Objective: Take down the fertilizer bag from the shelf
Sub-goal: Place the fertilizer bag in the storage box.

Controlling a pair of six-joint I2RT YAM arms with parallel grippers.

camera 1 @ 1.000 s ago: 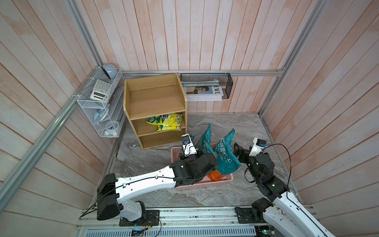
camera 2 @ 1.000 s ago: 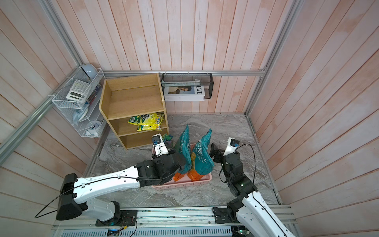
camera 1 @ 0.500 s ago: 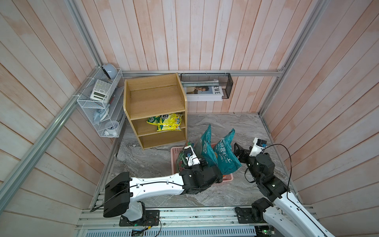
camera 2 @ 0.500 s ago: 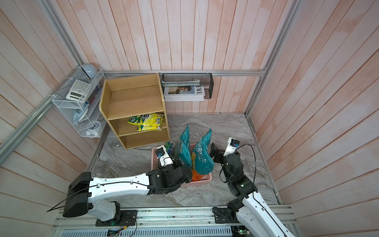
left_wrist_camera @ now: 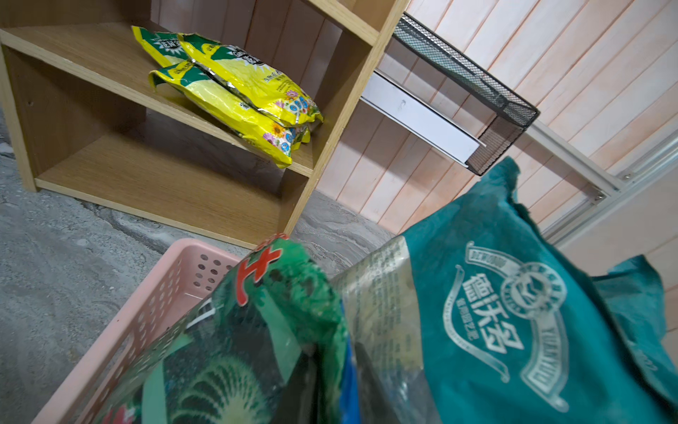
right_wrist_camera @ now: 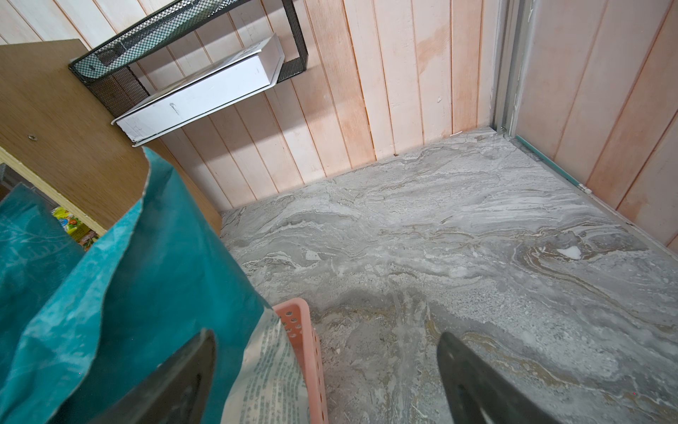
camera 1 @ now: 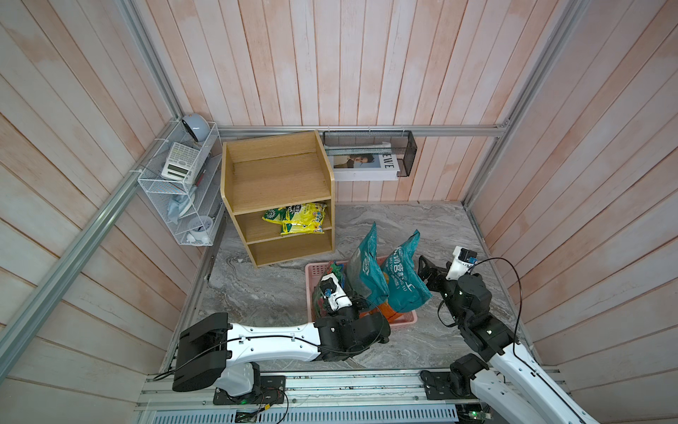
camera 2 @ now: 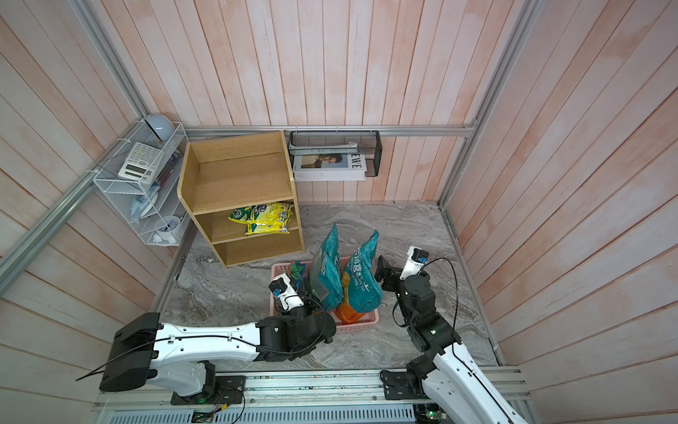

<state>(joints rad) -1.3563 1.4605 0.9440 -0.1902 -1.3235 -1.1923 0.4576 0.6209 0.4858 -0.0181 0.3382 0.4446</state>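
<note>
Two yellow fertilizer bags [camera 1: 297, 218] lie stacked on the middle tier of the shelf [camera 1: 275, 180] (one overlaps the other), close to its front edge. On the marble floor [right_wrist_camera: 440, 238] in front of the shelf sits a pink basket [left_wrist_camera: 172, 279]. It holds a green bag [left_wrist_camera: 257, 330] and two tall teal bags [camera 1: 403, 282] standing upright.

The left gripper [camera 1: 324, 303] is low over the basket at the green bag. Its fingers are nearly closed. The right gripper [right_wrist_camera: 323, 385] hovers beside the basket, next to the nearer teal bag, with its fingers [right_wrist_camera: 176, 381] spread wide and holding nothing.
</note>
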